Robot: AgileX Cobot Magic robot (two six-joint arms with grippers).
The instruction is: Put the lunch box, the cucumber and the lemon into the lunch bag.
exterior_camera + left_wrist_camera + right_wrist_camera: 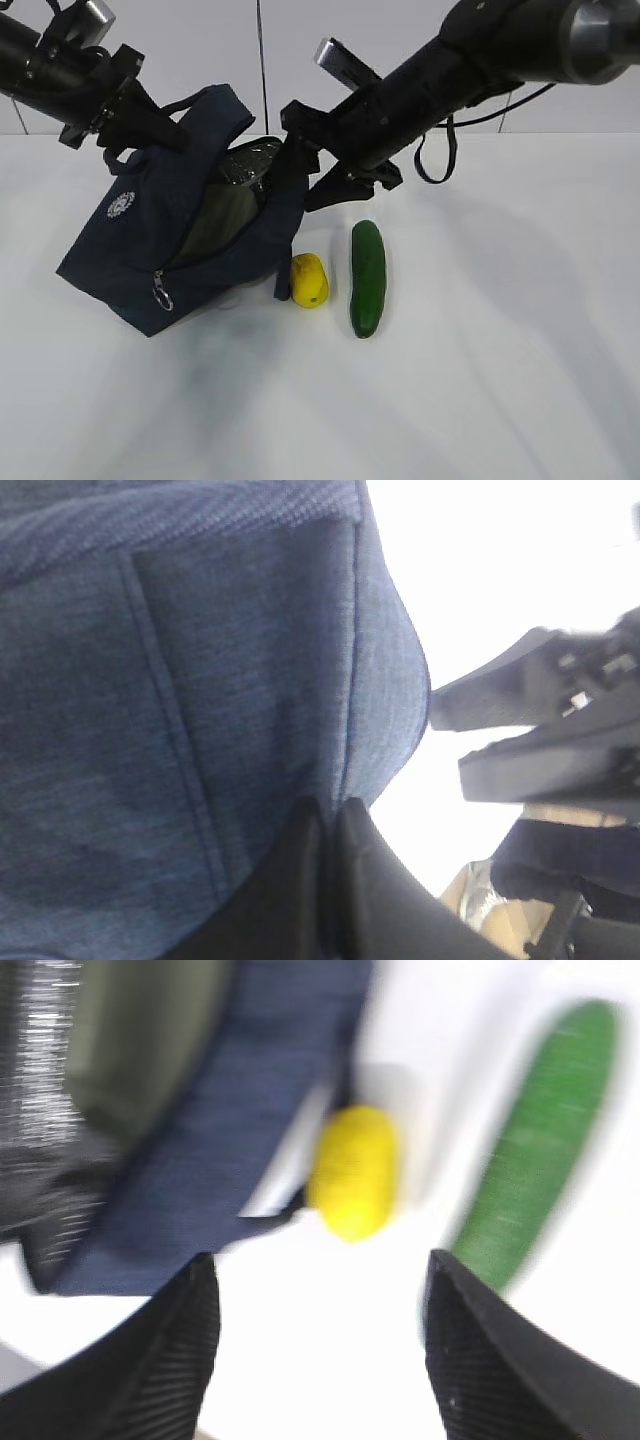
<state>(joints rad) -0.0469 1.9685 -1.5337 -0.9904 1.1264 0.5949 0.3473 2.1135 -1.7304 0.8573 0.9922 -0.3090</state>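
Observation:
The navy lunch bag (150,240) hangs tilted with its mouth facing right, and my left gripper (170,132) is shut on its upper fabric edge. In the left wrist view that gripper (326,825) pinches the blue cloth (200,680). The lunch box's sage-green lid (222,225) shows inside the bag against the foil lining (250,160). On the table right of the bag lie the lemon (309,279) and the cucumber (367,277). My right gripper (300,195) hovers open and empty at the bag's mouth, above the lemon (352,1170), with the cucumber (540,1200) to its right.
White table (500,380) all round, with a white wall behind it. A black cable loop (437,150) hangs under the right arm. The bag's silver zipper pull (160,292) dangles on its near side.

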